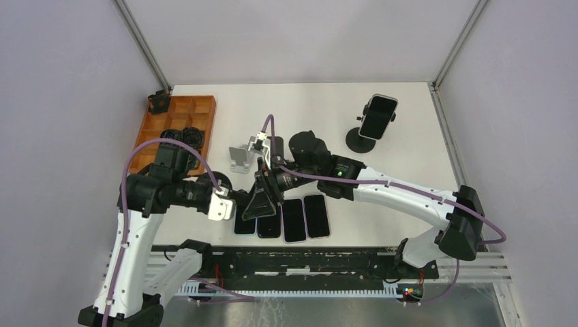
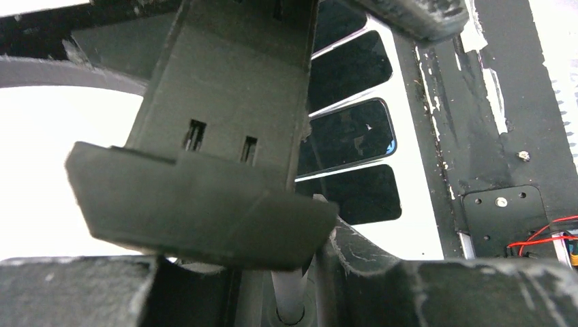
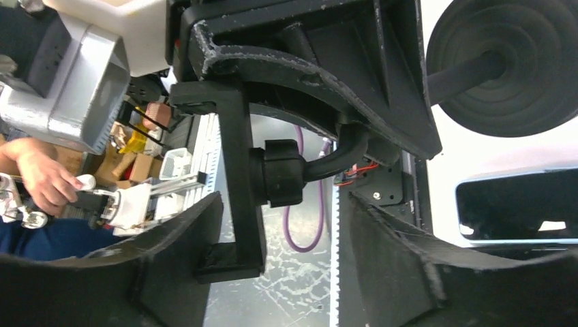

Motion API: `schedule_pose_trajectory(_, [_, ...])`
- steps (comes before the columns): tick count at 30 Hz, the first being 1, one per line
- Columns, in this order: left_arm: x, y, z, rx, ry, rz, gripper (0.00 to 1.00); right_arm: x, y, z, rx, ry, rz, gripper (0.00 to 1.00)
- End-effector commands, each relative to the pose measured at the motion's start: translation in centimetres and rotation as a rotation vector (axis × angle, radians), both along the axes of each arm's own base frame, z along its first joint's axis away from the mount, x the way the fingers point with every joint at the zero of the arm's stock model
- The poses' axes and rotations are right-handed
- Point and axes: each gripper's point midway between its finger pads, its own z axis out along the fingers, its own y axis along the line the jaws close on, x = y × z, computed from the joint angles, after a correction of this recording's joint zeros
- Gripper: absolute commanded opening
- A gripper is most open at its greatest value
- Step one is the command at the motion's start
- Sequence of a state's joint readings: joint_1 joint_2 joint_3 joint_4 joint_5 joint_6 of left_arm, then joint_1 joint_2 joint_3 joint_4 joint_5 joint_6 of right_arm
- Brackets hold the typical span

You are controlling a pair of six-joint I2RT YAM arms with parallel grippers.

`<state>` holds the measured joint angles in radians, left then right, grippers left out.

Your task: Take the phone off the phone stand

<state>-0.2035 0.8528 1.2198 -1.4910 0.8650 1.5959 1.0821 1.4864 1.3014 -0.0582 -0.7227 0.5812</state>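
Black phone stand (image 2: 225, 136), its cradle seemingly bare, sits between both claws: the right claw (image 3: 283, 272) stands wide about it, but the left claw (image 2: 272, 286) grips it. Four phones (image 1: 283, 218) lie flat in a row on the counter (image 1: 307, 109) just beneath, so this removal looks done. Another phone (image 1: 378, 117) sits in an upright stand (image 1: 360, 139) far right, well apart, with a silver holder (image 1: 242, 158) and orange tray (image 1: 204, 109) leftward, obstructing nothing.

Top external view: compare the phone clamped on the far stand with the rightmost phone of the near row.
The mounted phone is raised on its stand, tilted; the rightmost phone lies flat on the table. The mounted phone stands alone at the far right; the rightmost phone ends a row of phones near the arms. Both show dark screens with pale rims.
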Motion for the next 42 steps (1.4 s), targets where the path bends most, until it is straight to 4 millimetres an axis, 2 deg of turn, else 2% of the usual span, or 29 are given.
schedule_pose_trajectory(1, [0.5, -0.4, 1.4, -0.024, -0.106, -0.041, 0.02, 0.2, 0.2, 3.5, 0.125, -0.075, -0.010, 0.63])
schedule_pose_trajectory(2, [0.4, -0.4, 1.5, -0.027, -0.105, -0.040, 0.02, 0.2, 0.2, 3.7, 0.138, -0.079, -0.011, 0.57])
schedule_pose_trajectory(6, [0.2, -0.5, 2.0, -0.039, -0.116, -0.039, 0.02, 0.0, 0.2, 4.1, 0.170, -0.081, 0.000, 0.43])
schedule_pose_trajectory(11, [0.0, -0.5, 2.5, -0.045, -0.145, -0.050, 0.02, -0.1, 0.3, 3.2, 0.149, -0.056, 0.015, 0.38])
schedule_pose_trajectory(13, [-0.1, -0.6, 2.6, -0.048, -0.150, -0.051, 0.02, 0.0, 0.2, 2.9, 0.144, -0.055, 0.008, 0.30])
schedule_pose_trajectory(16, [-0.3, -0.8, 3.0, -0.068, -0.140, -0.049, 0.02, 0.4, -0.2, 3.0, 0.158, -0.075, -0.020, 0.12])
schedule_pose_trajectory(18, [-0.4, -1.2, 3.8, -0.106, -0.126, -0.043, 0.02, 0.7, -0.6, 3.3, 0.175, -0.117, -0.043, 0.05])
schedule_pose_trajectory(24, [-1.8, -3.7, 8.3, -0.336, 0.024, -0.058, 0.02, 0.8, -1.9, 4.2, 0.239, -0.210, -0.077, 0.00])
schedule_pose_trajectory(28, [-2.6, -4.6, 10.2, -0.426, 0.123, -0.088, 0.02, 0.4, -2.3, 5.5, 0.288, -0.231, -0.063, 0.00])
schedule_pose_trajectory(33, [-2.6, -4.8, 9.8, -0.432, 0.157, -0.089, 0.02, -0.2, -2.5, 7.1, 0.346, -0.251, -0.034, 0.00])
schedule_pose_trajectory(38, [-2.4, -4.9, 9.2, -0.444, 0.167, -0.099, 0.02, -1.0, -1.5, 8.1, 0.376, -0.229, 0.053, 0.00])
schedule_pose_trajectory(41, [-2.0, -5.0, 9.0, -0.443, 0.173, -0.092, 0.03, -0.5, -1.0, 7.9, 0.355, -0.235, 0.055, 0.00])
schedule_pose_trajectory(42, [-1.8, -5.0, 8.9, -0.437, 0.171, -0.086, 0.08, -0.1, -1.0, 8.1, 0.350, -0.253, 0.049, 0.00])
